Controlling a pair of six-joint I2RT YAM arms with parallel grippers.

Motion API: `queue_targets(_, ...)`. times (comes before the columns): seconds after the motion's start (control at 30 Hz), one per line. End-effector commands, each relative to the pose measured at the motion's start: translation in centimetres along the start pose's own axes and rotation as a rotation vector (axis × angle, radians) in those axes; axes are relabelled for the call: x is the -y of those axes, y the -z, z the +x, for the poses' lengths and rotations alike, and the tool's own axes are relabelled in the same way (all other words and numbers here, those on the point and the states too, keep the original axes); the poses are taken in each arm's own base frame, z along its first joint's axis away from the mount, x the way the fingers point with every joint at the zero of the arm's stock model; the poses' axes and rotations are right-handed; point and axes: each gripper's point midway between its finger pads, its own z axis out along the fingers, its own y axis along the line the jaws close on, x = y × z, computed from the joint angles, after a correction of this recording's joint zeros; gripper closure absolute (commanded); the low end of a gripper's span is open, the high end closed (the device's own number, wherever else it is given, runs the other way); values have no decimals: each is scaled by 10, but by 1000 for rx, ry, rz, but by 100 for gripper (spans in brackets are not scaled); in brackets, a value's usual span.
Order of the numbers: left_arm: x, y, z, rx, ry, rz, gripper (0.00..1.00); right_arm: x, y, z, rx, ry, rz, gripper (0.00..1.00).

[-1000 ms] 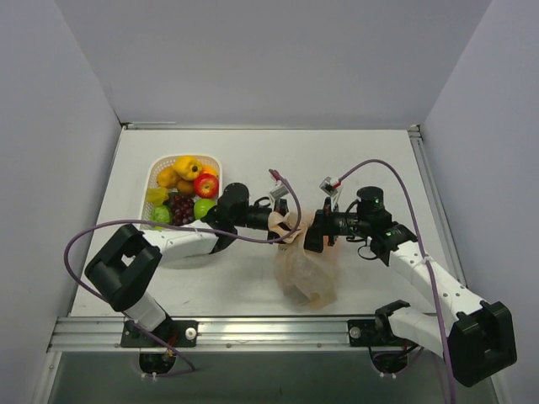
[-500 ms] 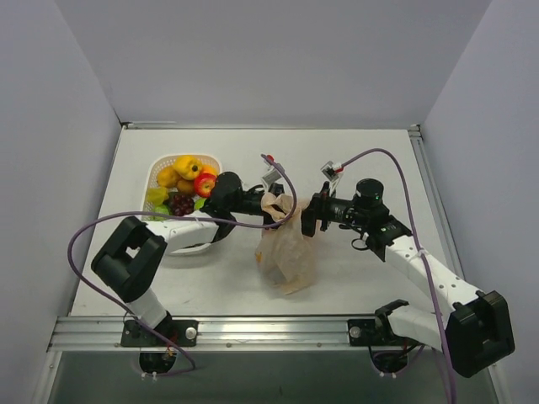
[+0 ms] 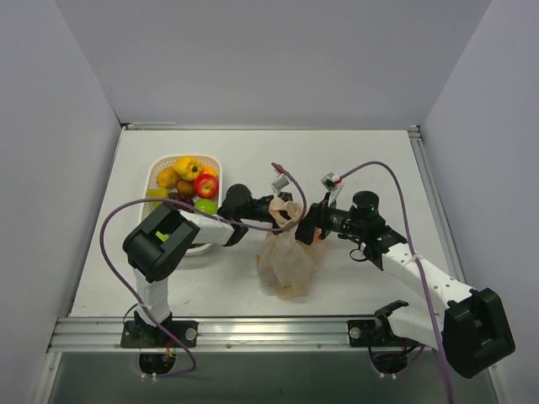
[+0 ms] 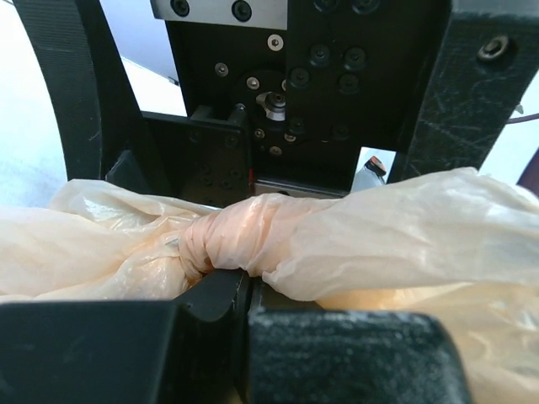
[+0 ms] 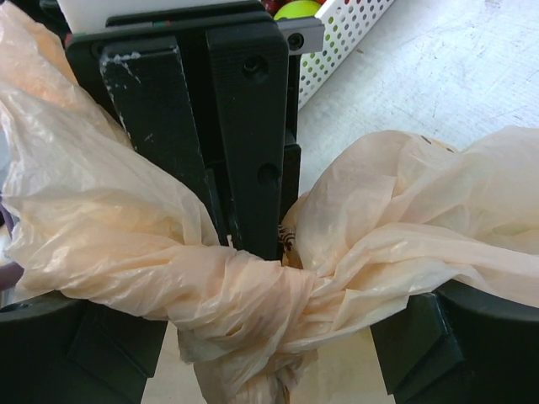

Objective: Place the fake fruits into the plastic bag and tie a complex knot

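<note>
bag neck twisted between two grippers

the thin, crinkly, pale orange-beige plastic bag (image 3: 286,263) is near the middle of the white table (image 3: 370,160), its neck wound into a tight twist (image 4: 226,240). the left gripper (image 5: 244,240) has its jaws pressed together on that twist. the right gripper (image 3: 310,225) is spread wide, one finger on either side of the neck, pinching nothing. the small glossy plastic fruits (image 3: 189,172), yellow, red and green, lie in the white lattice plastic basket (image 3: 155,172) to the left, apart from the bag.

White tabletop (image 3: 354,160), pale grey walls (image 3: 269,59) on three sides, metal rail (image 3: 278,332) in front, apparently even light
</note>
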Motion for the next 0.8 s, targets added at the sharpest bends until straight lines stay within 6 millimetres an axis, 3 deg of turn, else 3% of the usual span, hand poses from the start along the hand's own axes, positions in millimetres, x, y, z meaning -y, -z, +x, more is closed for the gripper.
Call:
queue_targets(0.0, 24, -7, -5, 21, -97, 77, 100, -8, 6, -8, -2, 141, -47, 14)
queue_targets(0.13, 22, 2, -8, 34, -95, 50, 100, -5, 30, 12, -136, 179, -18, 14)
queue_targets(0.23, 24, 3, -11, 36, -102, 50, 100, -16, 53, 23, -204, 159, -27, 15)
queue_targets(0.37, 25, 3, -11, 32, -104, 53, 100, -36, 73, 15, -196, 202, -40, 17)
queue_targets(0.47, 25, 2, -11, 29, -105, 56, 100, -34, 82, 13, -186, 215, -22, 34)
queue_targets(0.5, 25, 2, -12, 31, -106, 56, 100, -26, 83, 14, -183, 204, 3, 48)
queue_targets(0.57, 25, 2, -14, 33, -109, 56, 100, -7, 83, 7, -156, 185, 79, 66)
queue_targets(0.67, 27, 1, -14, 29, -112, 61, 100, 8, 76, -7, -111, 145, 129, 79)
queue_targets(0.77, 26, 2, -13, 25, -111, 61, 100, 10, 69, -18, -67, 129, 118, 80)
